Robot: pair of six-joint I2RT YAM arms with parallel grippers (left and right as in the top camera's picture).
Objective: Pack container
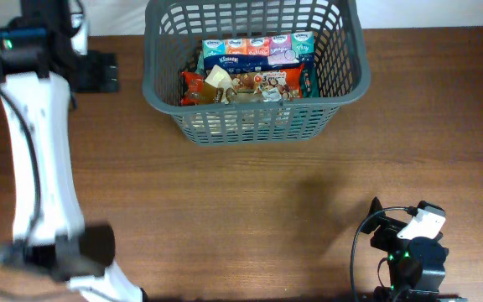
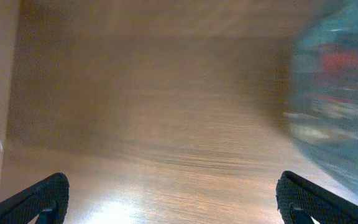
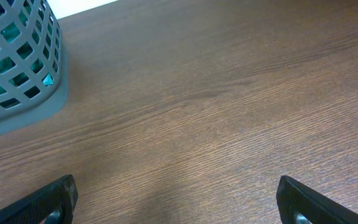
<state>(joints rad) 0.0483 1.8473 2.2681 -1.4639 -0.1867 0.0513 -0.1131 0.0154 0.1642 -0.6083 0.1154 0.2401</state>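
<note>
The container, a dark grey lattice basket [image 1: 342, 80], stands at the far middle of the table. It holds tissue packs [image 1: 258, 48] and snack packets [image 1: 241, 84]. My left gripper [image 1: 103, 73] is at the far left, to the left of the basket and apart from it. In the left wrist view it [image 2: 173, 202] is open and empty over bare wood, and the basket [image 2: 337, 93] is a blur at the right. My right gripper [image 1: 376, 222] is near the front right edge. It [image 3: 176, 202] is open and empty, with the basket's corner [image 3: 17, 74] far off at the upper left.
The brown wooden table [image 1: 250, 201] stretches between the basket and the front edge. The white left arm [image 1: 36, 159] runs along the left side of the table. The table's far edge [image 3: 92, 7] shows behind the basket.
</note>
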